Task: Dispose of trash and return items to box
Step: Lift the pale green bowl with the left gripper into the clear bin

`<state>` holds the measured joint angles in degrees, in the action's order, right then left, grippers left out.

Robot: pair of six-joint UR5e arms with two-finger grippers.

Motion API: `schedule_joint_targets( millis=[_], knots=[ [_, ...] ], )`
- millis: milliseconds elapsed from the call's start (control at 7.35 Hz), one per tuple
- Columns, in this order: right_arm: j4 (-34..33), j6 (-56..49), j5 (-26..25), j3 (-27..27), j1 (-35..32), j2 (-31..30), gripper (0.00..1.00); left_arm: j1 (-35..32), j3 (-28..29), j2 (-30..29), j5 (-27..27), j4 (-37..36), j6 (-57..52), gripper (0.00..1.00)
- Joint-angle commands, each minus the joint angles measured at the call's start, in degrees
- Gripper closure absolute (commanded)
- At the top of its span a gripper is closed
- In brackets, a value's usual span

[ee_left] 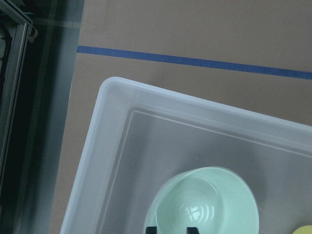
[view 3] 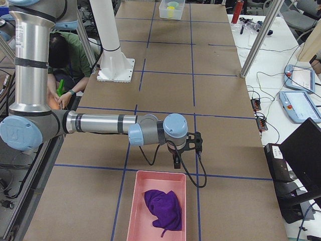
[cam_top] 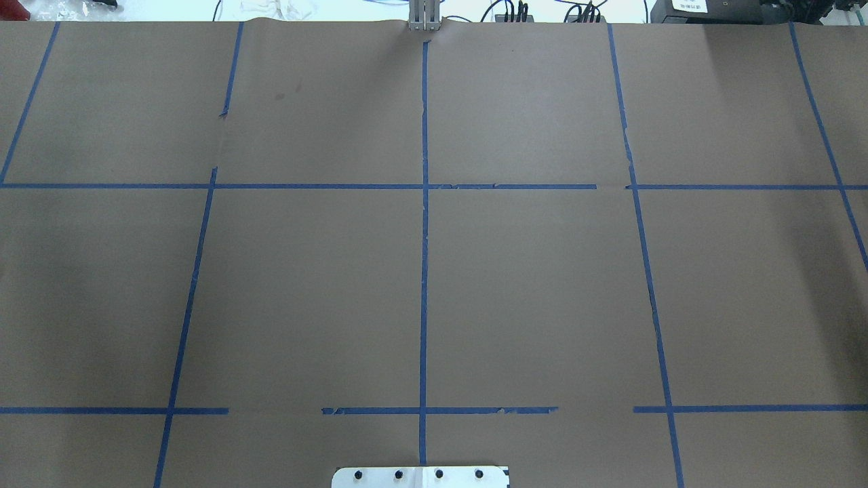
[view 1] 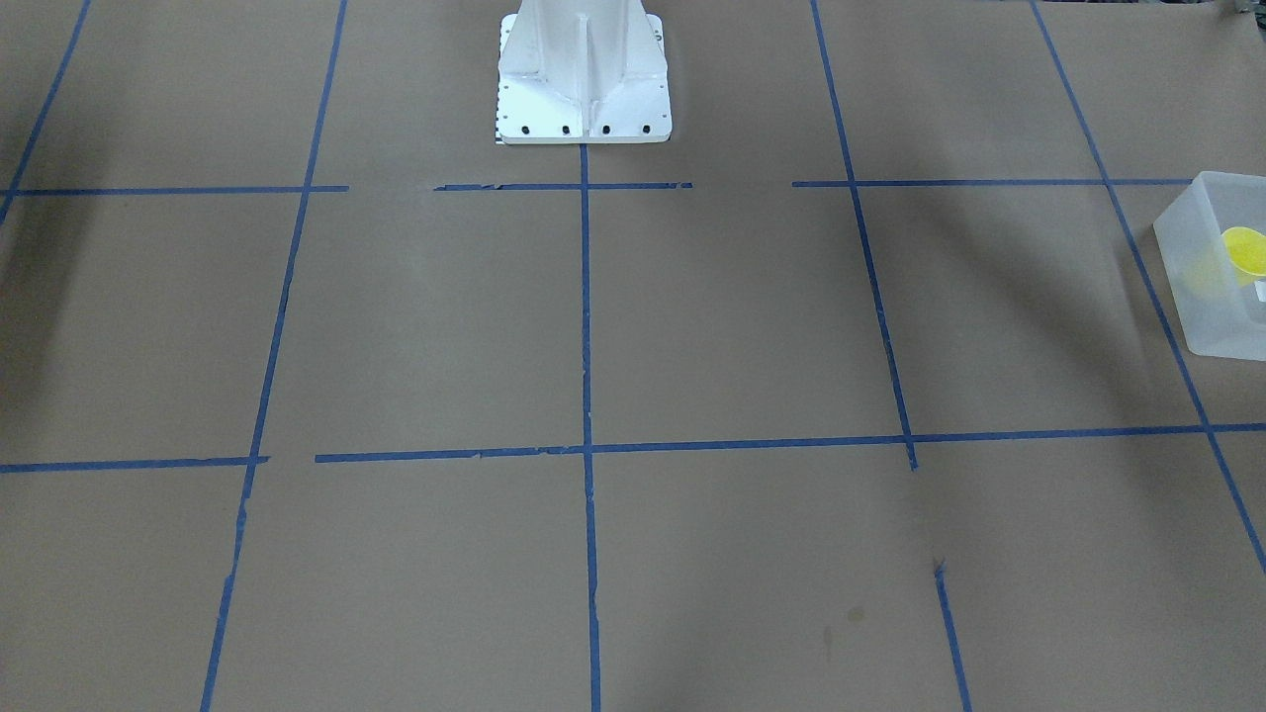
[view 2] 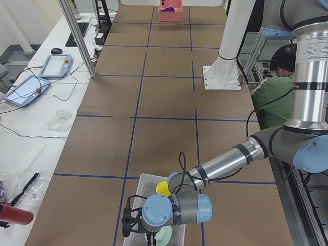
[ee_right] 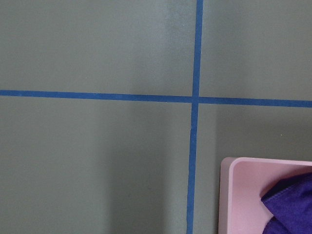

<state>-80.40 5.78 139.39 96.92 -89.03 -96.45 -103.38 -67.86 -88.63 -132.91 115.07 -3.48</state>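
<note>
1. Near side, left arm (view 2: pixel 225 161): upper link upright, elbow bent sharply, forearm slanting down and outward to the left wrist (view 2: pixel 174 210).
2. The left gripper (ee_left: pixel 173 230) points straight down. Two dark fingertips (ee_left: pixel 152 230) show at the wrist view's bottom edge, parted, with a gap between them.
3. The right arm (view 3: pixel 100 123): upper link upright, forearm level and stretched outward.
4. The right gripper (view 3: pixel 176 159) hangs downward below its wrist. Finger spacing unreadable.
</note>
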Motion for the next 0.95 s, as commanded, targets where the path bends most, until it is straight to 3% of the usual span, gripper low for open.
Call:
schedule_joint_targets(
  millis=[0, 408, 544, 817],
  knots=[
    [0.1, -0.1, 0.0, 0.1, 0.0, -0.1, 0.00, -0.8, -8.8, 1.7, -0.1, 0.5, 3.8, 0.00],
    [0.1, -0.2, -0.1, 0.1, 0.0, -0.1, 0.00, -0.4, -18.1, 3.3, -0.2, 0.2, 4.2, 0.00],
    [0.1, -0.2, -0.1, 0.1, 0.0, -0.1, 0.00, 1.5, -24.9, 3.8, 0.0, -0.6, 4.1, 0.00],
    [0.1, -0.2, -0.1, -0.1, 0.1, -0.1, 0.00, 8.9, -28.6, 3.3, 0.1, -9.3, 4.3, 0.00]
  ],
)
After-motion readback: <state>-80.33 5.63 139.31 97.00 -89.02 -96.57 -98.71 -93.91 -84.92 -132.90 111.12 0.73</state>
